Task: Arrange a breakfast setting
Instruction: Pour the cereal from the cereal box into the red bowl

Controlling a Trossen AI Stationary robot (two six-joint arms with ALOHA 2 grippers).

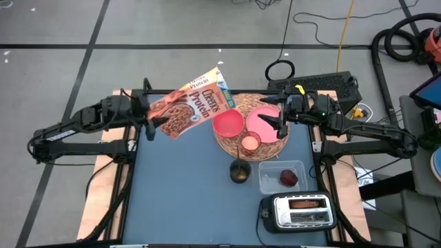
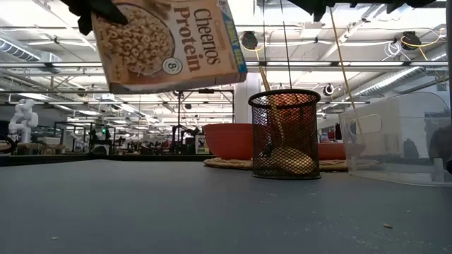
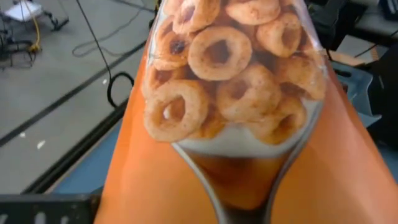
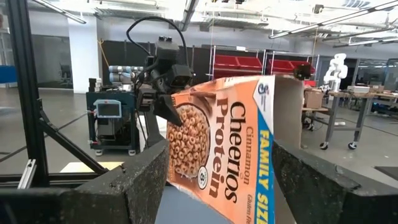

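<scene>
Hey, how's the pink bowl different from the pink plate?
The pink bowl is deep and darker pink; the pink plate is flat and paler. The bowl lies uncovered on the wicker mat's left part; the plate lies to its right, with the right pincer over it. Both are round and rest on the mat.

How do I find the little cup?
Look at the round woven mat at the back of the table. A bowl, a plate and the cup sit on it. The cup is the smallest, on the mat's edge nearest the black mesh holder.

1 cereal box, 1 bowl, 1 plate, 1 cup, 1 wicker mat, 1 mesh holder, 1 tub, 1 fruit, 1 toaster.
</scene>
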